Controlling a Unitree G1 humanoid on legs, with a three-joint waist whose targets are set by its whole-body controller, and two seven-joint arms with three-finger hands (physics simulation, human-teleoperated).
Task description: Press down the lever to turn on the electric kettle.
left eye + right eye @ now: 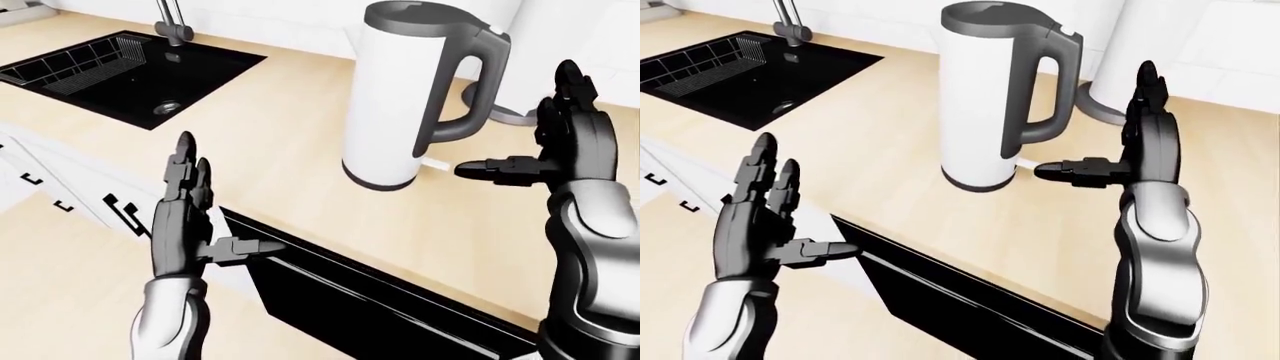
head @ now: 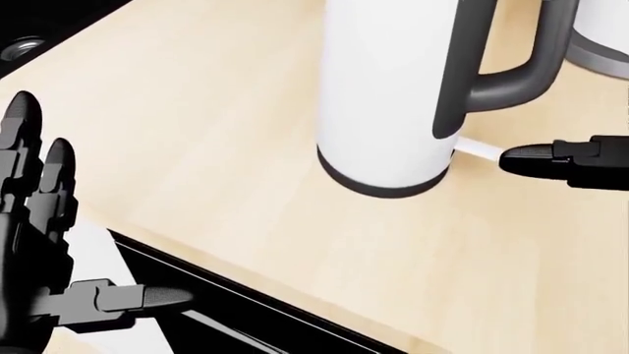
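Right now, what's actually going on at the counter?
The right hand is open beside the white electric kettle, its thumb pointing at the small white lever at the base and stopping just short of it. The lever isn't pressed yet. The left hand hangs open off the counter's edge, holding nothing.

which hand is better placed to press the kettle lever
Right. The right hand is open with its thumb tip just beside the white lever at the kettle base; the left hand hovers off the counter edge, far away.

Upright white kettle (image 1: 400,105), lever (image 2: 475,148) low.
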